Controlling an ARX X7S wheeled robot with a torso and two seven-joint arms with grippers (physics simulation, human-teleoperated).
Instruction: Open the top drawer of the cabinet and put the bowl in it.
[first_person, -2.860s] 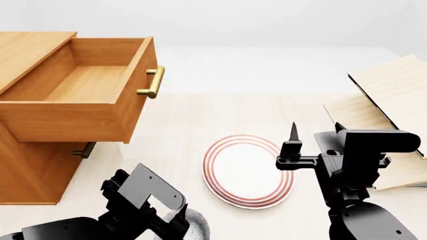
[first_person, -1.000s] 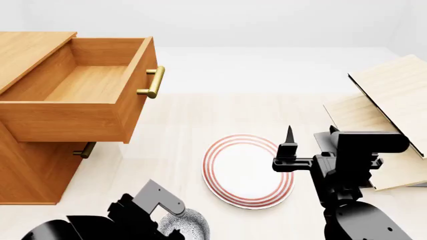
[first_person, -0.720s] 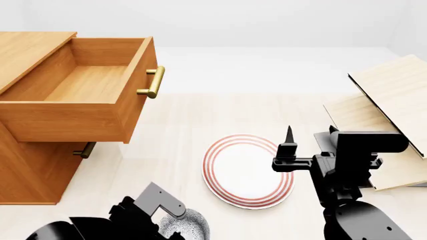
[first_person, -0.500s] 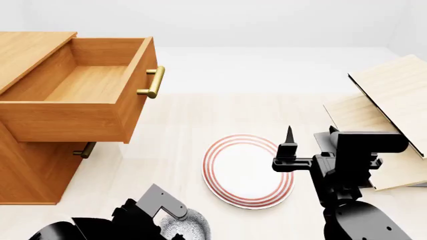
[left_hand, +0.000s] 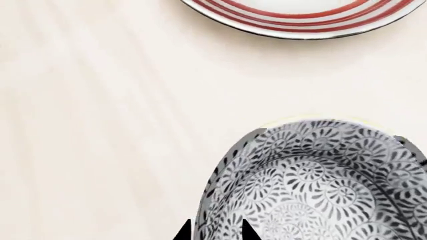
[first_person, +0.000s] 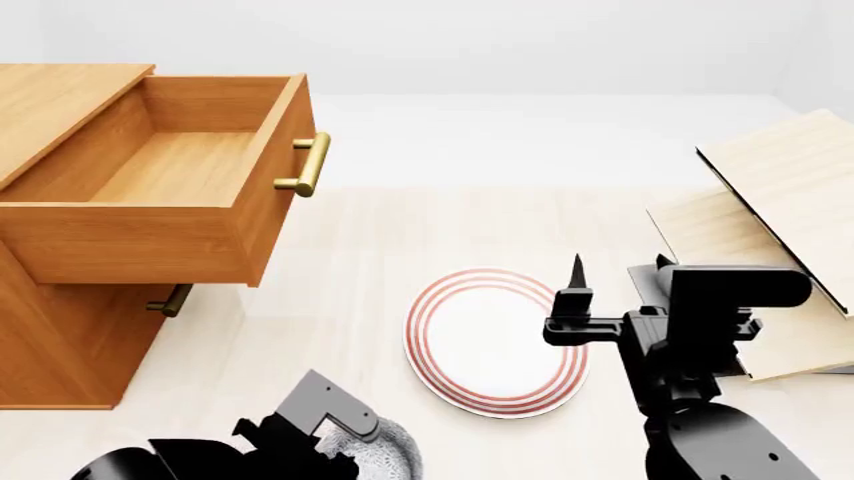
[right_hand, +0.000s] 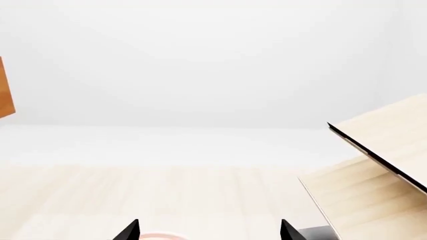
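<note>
The cabinet (first_person: 54, 340) stands at the left with its top drawer (first_person: 174, 170) pulled out, its light-wood inside bare. The speckled bowl (first_person: 387, 455) sits on the pale surface at the lower left. In the left wrist view the bowl (left_hand: 320, 185) fills the near corner, and my left gripper (left_hand: 215, 232) straddles its rim, one tip outside the wall and one inside, shut on it. In the head view the left gripper (first_person: 344, 440) is plainly visible at the lower left. My right gripper (first_person: 578, 285) hovers open by the plate's right edge, holding nothing.
A white plate with red rings (first_person: 497, 340) lies just right of the bowl. A tilted light-wood shelf rack (first_person: 774, 200) stands at the right. The brass drawer handle (first_person: 307, 165) juts toward the middle, and a lower drawer handle (first_person: 170, 300) shows beneath.
My left arm has sunk lower onto the bowl and slid toward the bottom of the head view. The right arm shifted slightly. Drawer, plate and bowl stayed put.
</note>
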